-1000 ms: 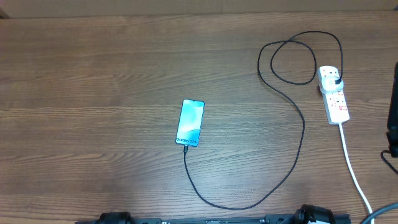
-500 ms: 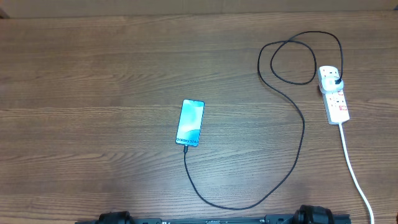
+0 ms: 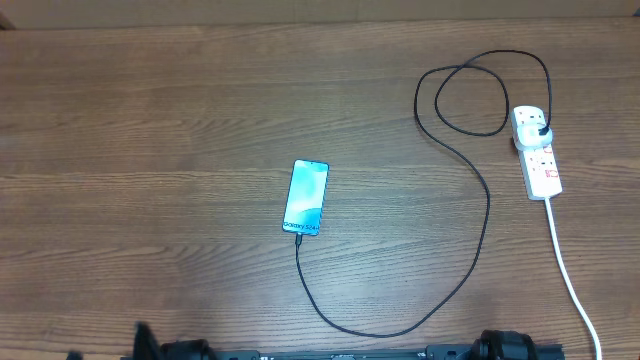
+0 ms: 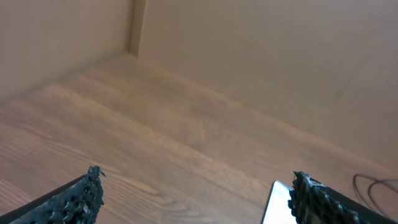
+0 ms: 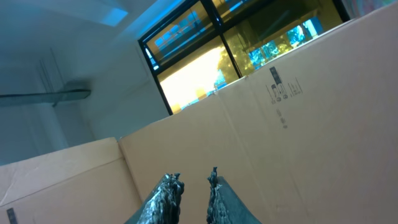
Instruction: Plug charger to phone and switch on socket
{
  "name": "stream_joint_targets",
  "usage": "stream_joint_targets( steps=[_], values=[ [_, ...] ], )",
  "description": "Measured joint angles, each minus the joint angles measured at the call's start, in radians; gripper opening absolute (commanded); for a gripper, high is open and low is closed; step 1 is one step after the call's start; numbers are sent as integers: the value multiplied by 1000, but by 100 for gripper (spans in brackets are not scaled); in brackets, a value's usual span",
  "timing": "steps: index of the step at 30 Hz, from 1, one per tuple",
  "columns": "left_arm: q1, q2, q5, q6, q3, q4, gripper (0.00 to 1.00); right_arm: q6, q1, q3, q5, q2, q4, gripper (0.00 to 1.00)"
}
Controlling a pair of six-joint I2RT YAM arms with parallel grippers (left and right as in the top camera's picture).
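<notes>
Left pincer: wide open, empty, over the counter's near edge, well left of the phone, which lies flat mid-counter; right pincer: nearly closed, empty, aimed upward; charger: light, limp cable, probably best gripped at its rigid tip by the phone, running to the socket far right.

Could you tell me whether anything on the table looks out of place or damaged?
Nothing stands out. The phone lies flat, screen lit, slightly tilted; the charger cable runs from its near edge in loose loops to the socket, where its plug sits.
</notes>
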Motion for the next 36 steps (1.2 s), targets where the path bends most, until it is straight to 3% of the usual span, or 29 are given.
stream_joint_targets(
  steps=[6, 15, 29, 36],
  values=[
    [0, 0, 2, -56, -216, 131, 100, 0, 0, 0, 0, -1, 1, 20],
    [0, 0, 31, -123, -384, 471, 100, 0, 0, 0, 3, -19, 7, 23],
    [0, 0, 110, -138, -859, 920, 99, -1, 14, 0, 6, -32, 8, 24],
    [0, 0, 134, -141, -994, 1100, 100, 0, 14, 0, 7, -118, 5, 24]
  ],
)
